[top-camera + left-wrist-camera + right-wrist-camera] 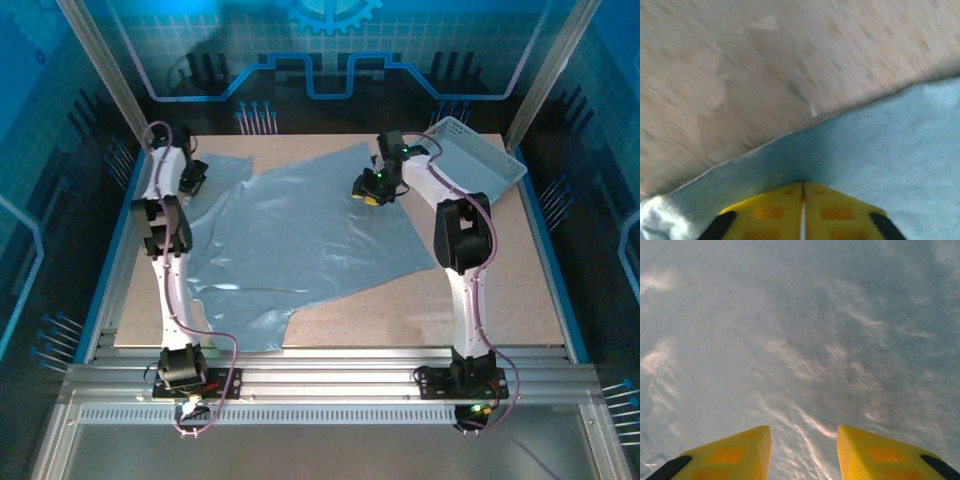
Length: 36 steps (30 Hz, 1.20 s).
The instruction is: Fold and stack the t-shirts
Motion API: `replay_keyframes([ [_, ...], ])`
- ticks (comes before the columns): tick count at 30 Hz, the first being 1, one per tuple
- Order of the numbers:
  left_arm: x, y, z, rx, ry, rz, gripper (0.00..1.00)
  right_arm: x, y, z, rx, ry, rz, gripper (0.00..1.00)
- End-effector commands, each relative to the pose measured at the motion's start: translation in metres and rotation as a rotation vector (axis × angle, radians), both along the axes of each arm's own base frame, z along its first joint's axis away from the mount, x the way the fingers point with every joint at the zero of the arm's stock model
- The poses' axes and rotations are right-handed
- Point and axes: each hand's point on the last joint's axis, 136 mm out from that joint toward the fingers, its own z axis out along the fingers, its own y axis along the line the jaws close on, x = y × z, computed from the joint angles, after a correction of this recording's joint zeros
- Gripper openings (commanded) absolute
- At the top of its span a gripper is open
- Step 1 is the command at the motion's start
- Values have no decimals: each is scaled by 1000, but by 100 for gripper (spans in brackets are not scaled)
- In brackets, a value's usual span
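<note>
1. Grey-blue t-shirt point(300, 240) lies spread flat across the table's point(500, 290) middle and left side.
2. Left gripper point(802, 184), its arm stretched toward the far-left corner, is clenched on the t-shirt's edge.
3. Right gripper point(804, 432) hovers released over the t-shirt's far edge, near the basket point(475, 150); bare table lies along the right edge.

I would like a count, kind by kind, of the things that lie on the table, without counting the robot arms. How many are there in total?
t-shirt, pale grey-blue, spread out: 1
white lattice basket, at the far right corner: 1
Total: 2
</note>
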Motion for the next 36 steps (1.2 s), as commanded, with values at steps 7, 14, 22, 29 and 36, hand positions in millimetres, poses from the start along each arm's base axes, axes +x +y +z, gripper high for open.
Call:
replay_keyframes([
  [7,-13,-45,69,5,-100,-16,52,-9,14,15,1,-19,57,41],
  [14,-94,-135,39,-185,15,-7,42,-12,13,-17,-31,66,59,41],
  [22,-137,-171,-13,-291,168,3,41,-29,8,-44,-68,182,4,41],
  [29,-86,-166,-40,-283,184,-49,42,-30,-26,-70,-80,306,-115,40],
  [36,13,-191,-39,-367,0,-231,43,-16,-61,-74,-86,346,-252,39],
])
